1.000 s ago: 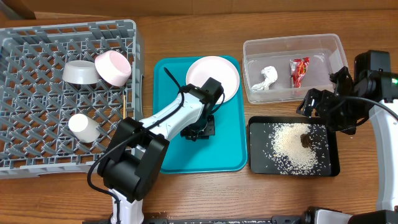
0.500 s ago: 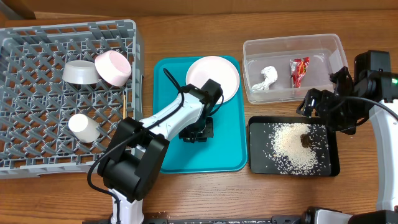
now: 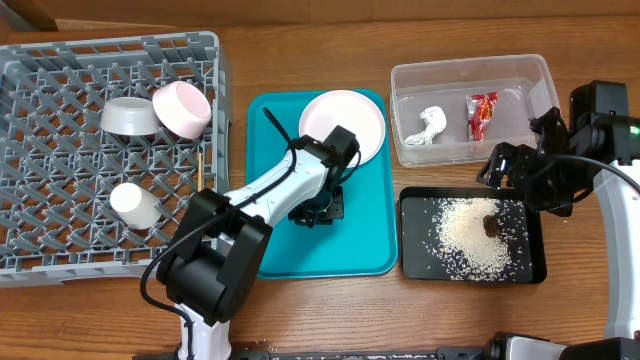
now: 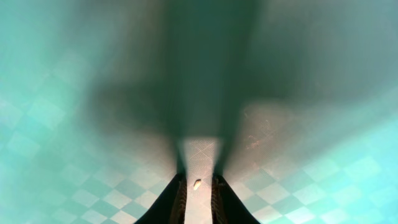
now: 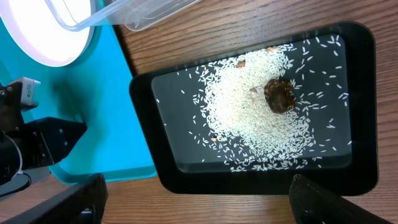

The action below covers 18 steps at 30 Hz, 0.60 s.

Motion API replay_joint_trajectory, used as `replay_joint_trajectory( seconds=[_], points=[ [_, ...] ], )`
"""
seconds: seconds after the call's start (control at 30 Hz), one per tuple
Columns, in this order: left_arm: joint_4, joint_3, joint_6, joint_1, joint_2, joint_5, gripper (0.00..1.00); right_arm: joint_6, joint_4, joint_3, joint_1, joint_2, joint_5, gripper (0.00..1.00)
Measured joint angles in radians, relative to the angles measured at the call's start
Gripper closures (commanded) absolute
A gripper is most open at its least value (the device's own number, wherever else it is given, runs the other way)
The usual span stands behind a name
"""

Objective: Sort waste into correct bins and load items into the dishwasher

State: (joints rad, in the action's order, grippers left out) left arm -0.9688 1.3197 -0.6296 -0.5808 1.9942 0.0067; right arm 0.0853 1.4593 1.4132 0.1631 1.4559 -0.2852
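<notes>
My left gripper points straight down onto the teal tray. In the left wrist view its jaws stand a narrow gap apart, and a single rice grain lies on the tray between them, touching neither pad. The white plate sits at the tray's far end. My right gripper hangs wide open and empty over the black tray, which holds rice and a brown lump. The clear tub holds a tissue and a red wrapper.
The grey dish rack at the left holds a grey bowl, a pink bowl and a white cup. A thin wooden stick shows by its right wall. Bare wood lies along the front edge.
</notes>
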Motion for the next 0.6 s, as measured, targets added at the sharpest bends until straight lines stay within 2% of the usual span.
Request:
replay_joint_trajectory(
  seconds=[0.1,0.27,0.6],
  points=[
    [0.005,-0.003,0.0,0.0,0.0,0.0,0.87,0.0,0.0,0.0,0.0,0.0,0.0,0.05],
    [0.006,-0.005,-0.001,0.0,0.0,0.0,0.96,0.0,0.0,0.0,0.0,0.0,0.0,0.05],
    [0.007,-0.005,0.003,0.0,0.0,0.0,0.96,0.0,0.0,0.0,0.0,0.0,0.0,0.05]
  ],
)
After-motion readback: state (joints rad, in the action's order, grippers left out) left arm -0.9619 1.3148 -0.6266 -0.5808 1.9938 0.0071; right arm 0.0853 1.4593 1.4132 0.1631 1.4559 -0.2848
